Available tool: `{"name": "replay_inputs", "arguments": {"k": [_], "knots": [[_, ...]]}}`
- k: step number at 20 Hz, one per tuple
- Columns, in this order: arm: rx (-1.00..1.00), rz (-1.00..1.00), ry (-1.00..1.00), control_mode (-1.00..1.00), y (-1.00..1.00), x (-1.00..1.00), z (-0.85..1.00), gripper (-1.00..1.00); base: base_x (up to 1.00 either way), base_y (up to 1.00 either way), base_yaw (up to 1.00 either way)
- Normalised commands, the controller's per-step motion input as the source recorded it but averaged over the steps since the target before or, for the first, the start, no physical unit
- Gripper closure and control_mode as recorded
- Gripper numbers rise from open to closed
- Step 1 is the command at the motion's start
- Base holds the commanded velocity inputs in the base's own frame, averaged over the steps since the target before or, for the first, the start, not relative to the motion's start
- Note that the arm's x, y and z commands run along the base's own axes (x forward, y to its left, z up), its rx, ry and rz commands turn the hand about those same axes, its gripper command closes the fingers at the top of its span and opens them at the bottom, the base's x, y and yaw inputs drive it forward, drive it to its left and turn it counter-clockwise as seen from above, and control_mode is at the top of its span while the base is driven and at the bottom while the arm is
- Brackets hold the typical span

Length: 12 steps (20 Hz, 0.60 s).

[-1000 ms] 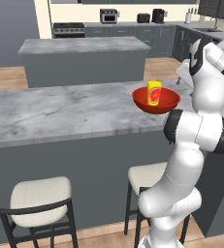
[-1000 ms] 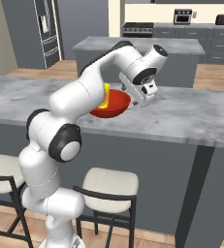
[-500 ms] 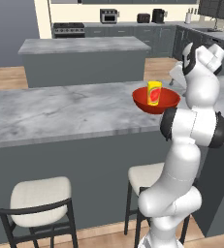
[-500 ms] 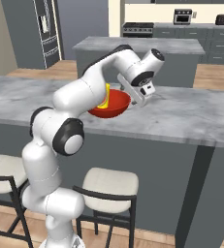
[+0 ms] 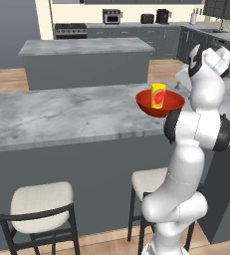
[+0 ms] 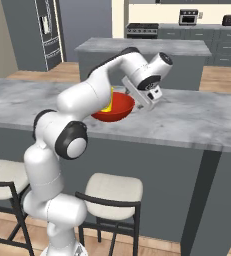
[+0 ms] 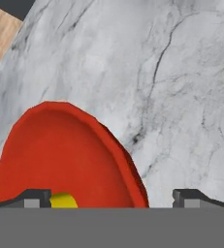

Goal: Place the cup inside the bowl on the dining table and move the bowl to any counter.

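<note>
The glossy red bowl [image 5: 161, 103] rests on the dining table [image 5: 61, 114] near its front edge, and the yellow cup [image 5: 158, 94] stands upright inside it. From the right base view, the bowl [image 6: 118, 107] sits just left of my gripper [image 6: 147, 98], which reaches down at the bowl's right rim. In the hand view my gripper [image 7: 111, 196] is open. Its fingertips [image 7: 37, 196] are wide apart and straddle the red rim [image 7: 128, 169]. A sliver of the cup [image 7: 64, 200] shows by the left tip.
Cream-cushioned stools [image 5: 42, 201] stand under the table's front. The stool-less island counter [image 5: 86, 47] lies beyond the table across a wood floor. Wall cabinets with appliances [image 5: 111, 16] line the back. My own arm [image 5: 196, 124] rises close to the table's right end.
The wrist and upper arm have shifted slightly near the bowl's rim. The bowl and the cup stay where they were.
</note>
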Motion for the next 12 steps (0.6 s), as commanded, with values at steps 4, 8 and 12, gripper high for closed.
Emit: {"name": "replay_inputs", "arguments": {"k": [4,8,12], "knots": [[0.00,0.04,-0.01,-1.00,-0.27,-0.06,-0.15,-1.00,0.00,0.00,0.00],[0.00,0.05,-0.01,-1.00,-0.01,-0.02,-0.26,-1.00,0.00,0.00,0.00],[0.00,0.06,-0.02,-1.00,0.06,0.00,-0.13,-1.00,0.00,0.00,0.00]]}}
